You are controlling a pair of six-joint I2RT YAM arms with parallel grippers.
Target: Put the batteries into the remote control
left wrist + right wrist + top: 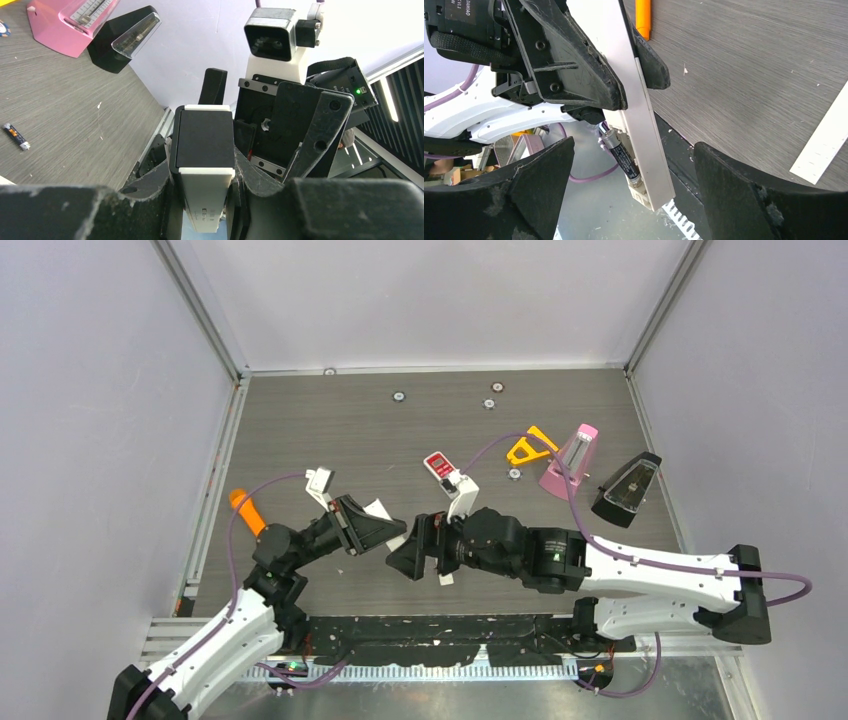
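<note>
Right gripper [634,145]: black fingers spread wide, flanking slim white plastic remote [646,150]; dark cylindrical battery [621,154] against remote's six-o'clock end. Left gripper [205,175], eleven o'clock, pinching remote.

1. Between the left gripper's [383,531] jaws, front centre: the remote [205,142].
2. In the remote's compartment: one battery [620,154].
3. Just right of the remote, facing it: the right gripper [405,548].
4. Behind the right gripper, on the table [330,430]: a small red and white device [463,497].
5. Far left: a stick [246,512]; right rear: a metronome [572,462], another metronome [628,490] beside it.
</note>
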